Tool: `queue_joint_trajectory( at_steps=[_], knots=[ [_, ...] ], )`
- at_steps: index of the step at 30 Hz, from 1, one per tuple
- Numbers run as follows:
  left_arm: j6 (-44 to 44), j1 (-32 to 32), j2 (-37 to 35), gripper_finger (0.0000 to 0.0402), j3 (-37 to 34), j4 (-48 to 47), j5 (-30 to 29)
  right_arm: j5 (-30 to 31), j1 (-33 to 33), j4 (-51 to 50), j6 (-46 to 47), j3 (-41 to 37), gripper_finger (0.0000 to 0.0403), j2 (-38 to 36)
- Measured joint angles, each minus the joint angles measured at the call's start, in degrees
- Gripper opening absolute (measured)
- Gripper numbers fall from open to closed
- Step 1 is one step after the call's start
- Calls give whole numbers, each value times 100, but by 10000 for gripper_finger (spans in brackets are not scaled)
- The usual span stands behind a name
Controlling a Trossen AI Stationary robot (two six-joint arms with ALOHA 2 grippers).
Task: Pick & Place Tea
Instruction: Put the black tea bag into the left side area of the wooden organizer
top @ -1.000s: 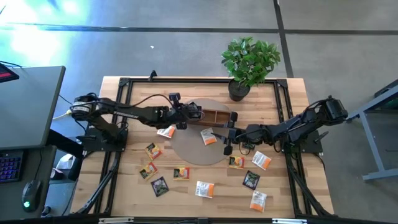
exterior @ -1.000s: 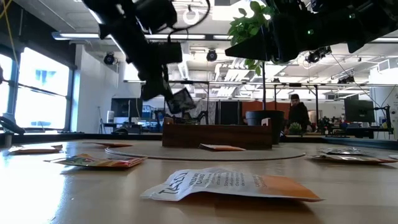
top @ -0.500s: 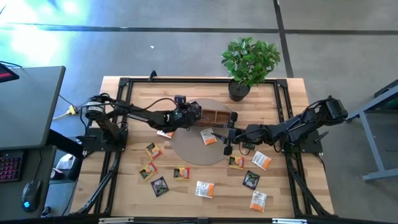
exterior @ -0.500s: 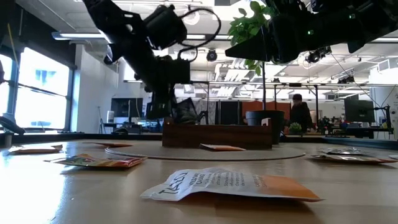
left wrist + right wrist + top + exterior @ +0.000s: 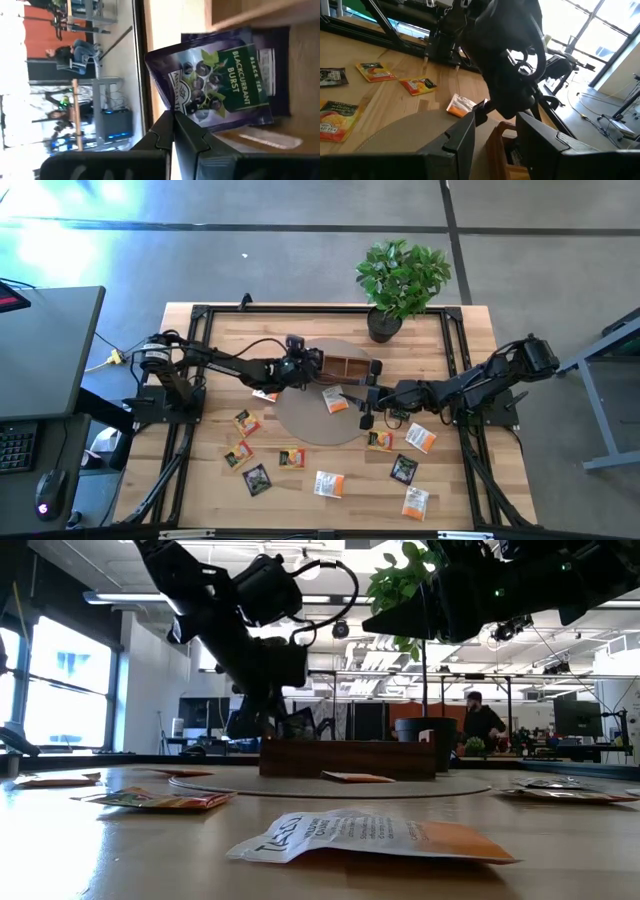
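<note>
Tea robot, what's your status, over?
Left tool shut on blackcurrant tea sachet, over wooden tray. Right tool open, waiting mid-table. Nothing blocking.

The purple sachet (image 5: 220,75) reads "BLACKCURRANT BURST" and "BLACK TEA".

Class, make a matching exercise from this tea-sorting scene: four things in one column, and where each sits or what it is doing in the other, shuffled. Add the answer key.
Things
1. left hand
2. right hand
3. potted plant
4. wooden tray

Places or states
A. far edge of the table
B. open, over the round mat
C. on the round mat's far side
D. shut on a blackcurrant tea sachet

Pairs: 1-D, 2-B, 3-A, 4-C
</note>
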Motion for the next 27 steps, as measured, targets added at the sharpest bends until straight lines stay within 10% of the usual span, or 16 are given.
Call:
queue_joint_trajectory(
  at_steps=[20,27],
  knots=[
    [808,-145,0,126,35,-15,164,2,-1,-14,-1,-1,140,0],
    [-452,-229,0,161,482,-382,-249,26,0,-16,30,0,140,0]
  ],
)
